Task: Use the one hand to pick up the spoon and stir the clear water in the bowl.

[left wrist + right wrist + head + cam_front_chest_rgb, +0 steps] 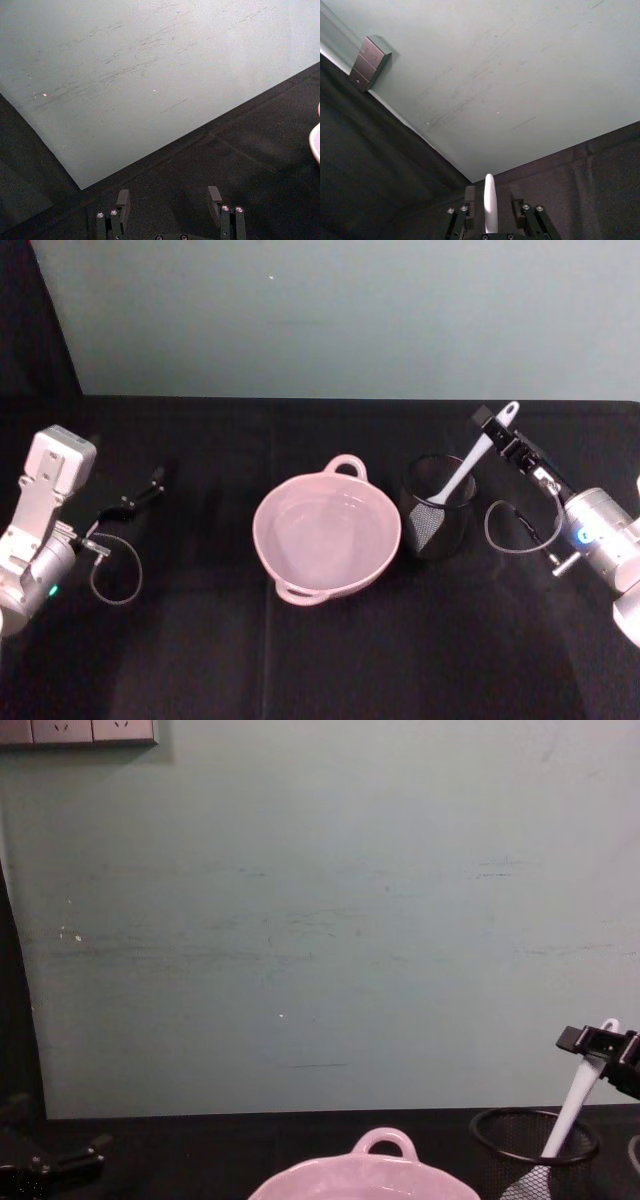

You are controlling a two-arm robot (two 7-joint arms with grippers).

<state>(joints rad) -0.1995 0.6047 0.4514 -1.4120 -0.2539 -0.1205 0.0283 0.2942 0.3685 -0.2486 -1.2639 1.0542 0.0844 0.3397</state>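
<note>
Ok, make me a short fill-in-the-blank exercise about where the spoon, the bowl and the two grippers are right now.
1. The right gripper is closing on the spoon by its ____.
2. The spoon's blade sits ____ the black mesh cup.
3. In the head view, the pink bowl stands to the ____ of the cup.
4. The left gripper, parked away from the bowl, has its fingers ____.
Missing words: handle; inside; left; open.
</note>
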